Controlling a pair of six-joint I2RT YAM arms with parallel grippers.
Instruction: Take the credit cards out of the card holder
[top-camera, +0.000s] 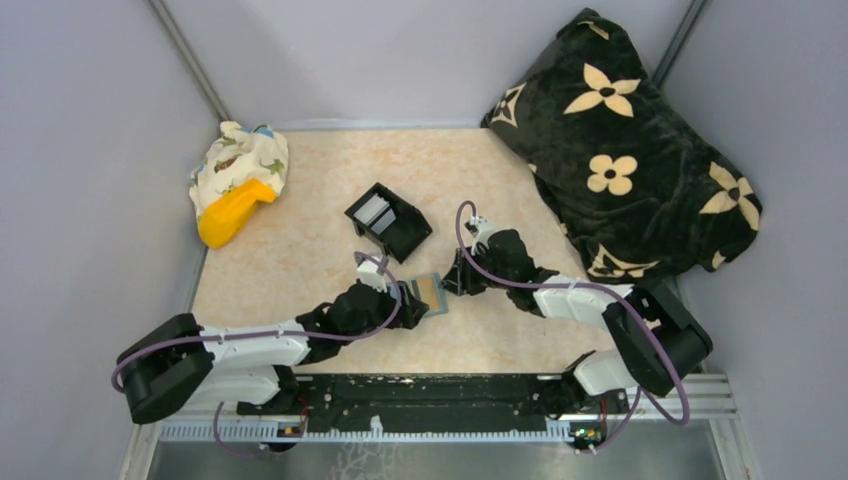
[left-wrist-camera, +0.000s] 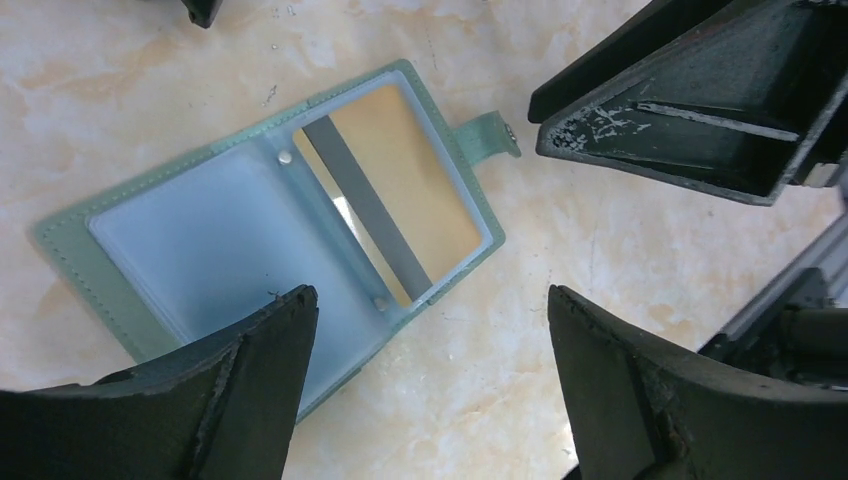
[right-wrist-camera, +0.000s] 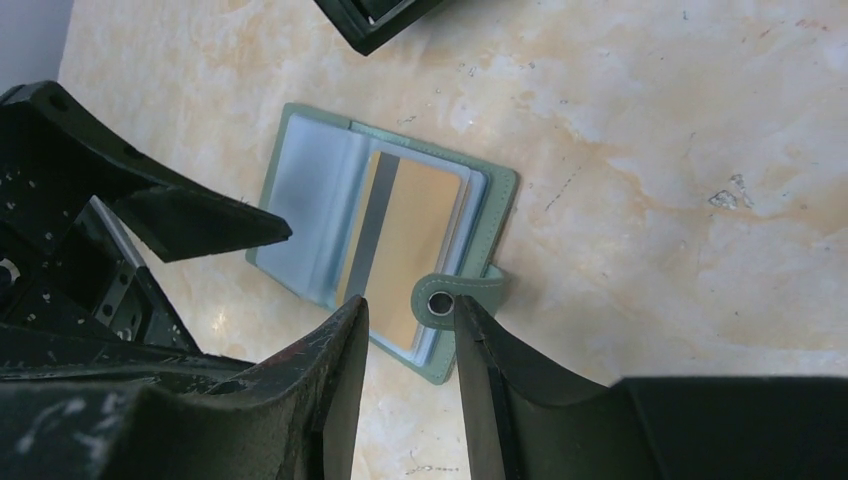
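The sage-green card holder (top-camera: 430, 293) lies open and flat on the marble table between my two grippers. In the left wrist view the card holder (left-wrist-camera: 110, 230) shows an empty blue-grey pocket and a tan-gold credit card (left-wrist-camera: 420, 190) with a grey stripe in the other pocket. My left gripper (left-wrist-camera: 430, 295) is open wide, one finger (left-wrist-camera: 250, 380) over the holder's near edge. In the right wrist view my right gripper (right-wrist-camera: 410, 305) is open narrowly, its fingertips either side of the snap tab (right-wrist-camera: 455, 298) and the corner of the gold card (right-wrist-camera: 410, 250). It holds nothing.
A black plastic box (top-camera: 390, 220) with a pale insert stands just behind the holder. A patterned cloth bundle (top-camera: 245, 160) with a yellow object (top-camera: 232, 212) lies at the back left. A black flowered blanket (top-camera: 620, 150) fills the back right.
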